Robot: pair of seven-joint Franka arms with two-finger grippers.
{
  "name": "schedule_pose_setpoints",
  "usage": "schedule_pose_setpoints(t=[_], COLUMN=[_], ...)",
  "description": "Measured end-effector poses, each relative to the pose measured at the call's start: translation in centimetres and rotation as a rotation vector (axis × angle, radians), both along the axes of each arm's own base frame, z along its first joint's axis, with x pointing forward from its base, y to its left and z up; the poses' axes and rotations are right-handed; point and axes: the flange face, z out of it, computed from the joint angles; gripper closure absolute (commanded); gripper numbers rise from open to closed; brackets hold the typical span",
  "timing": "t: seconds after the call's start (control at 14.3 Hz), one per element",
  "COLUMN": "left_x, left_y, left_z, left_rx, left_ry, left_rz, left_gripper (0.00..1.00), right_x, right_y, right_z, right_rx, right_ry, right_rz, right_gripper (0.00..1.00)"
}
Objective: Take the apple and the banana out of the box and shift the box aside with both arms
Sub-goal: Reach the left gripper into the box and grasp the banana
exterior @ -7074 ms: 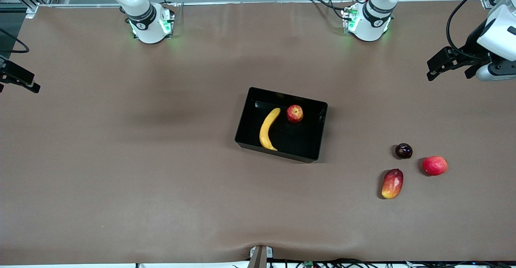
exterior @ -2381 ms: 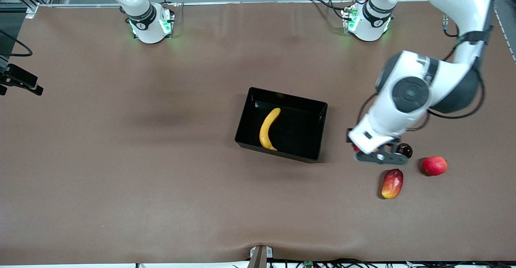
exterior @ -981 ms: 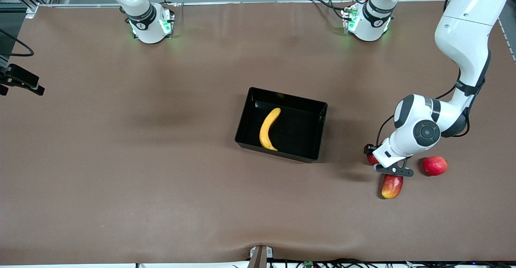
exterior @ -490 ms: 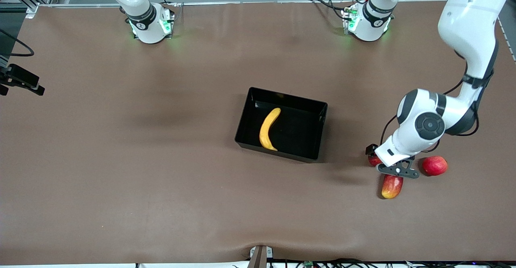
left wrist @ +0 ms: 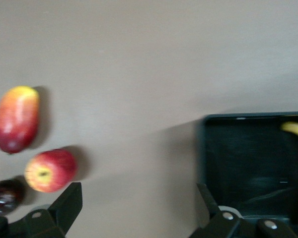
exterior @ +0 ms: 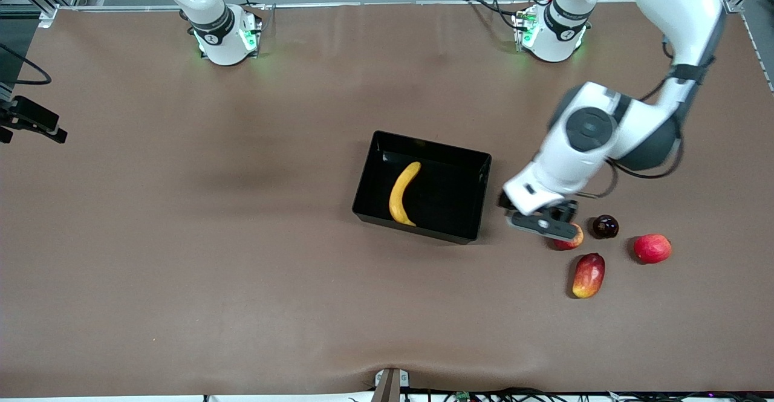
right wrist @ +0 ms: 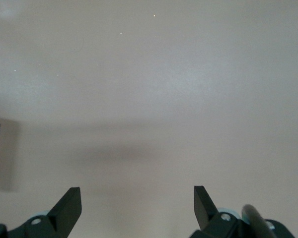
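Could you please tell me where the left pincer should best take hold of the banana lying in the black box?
Probably at mid-length, coming straight down from above. The banana lies flat on the floor of the box, with only one end at its near wall, so open fingers could straddle its narrow curved body across the width.

From high up across the table (exterior: 181, 239) we look down at both arm bases along the top edge. The left wrist camera looks down from closer, and it shares the black box (exterior: 482, 193) (left wrist: 213, 148), apple (exterior: 569, 240) (left wrist: 49, 170) and mango (exterior: 588, 275) (left wrist: 17, 119) with the high view. The right wrist camera looks down at bare table (right wrist: 149, 99).
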Motion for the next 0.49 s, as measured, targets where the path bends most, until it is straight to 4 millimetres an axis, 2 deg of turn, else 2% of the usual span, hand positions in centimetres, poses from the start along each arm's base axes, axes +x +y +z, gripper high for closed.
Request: schedule_pose_setpoints(t=[0.14,0.35,0.49], left_x=[-2.7,-6.9,-8.7], left_y=[-5.5,-13.1,-17.0], left_z=[-0.5,-2.5,-3.8], left_rx=[-0.018,-0.043,-0.060], left_ry=[0.008,0.044,0.067], left_rz=[0.042,0.070,0.043], left_gripper=[0.00,0.00,0.00], right_x=[0.0,0.0,0.0], right_y=[0.0,0.0,0.0], right_z=[0.0,0.0,0.0], right_rx=[0.000,0.001,0.001], right_ry=[0.000,0.000,0.000], right_rz=[0.000,0.000,0.000], right_gripper=[0.00,0.00,0.00])
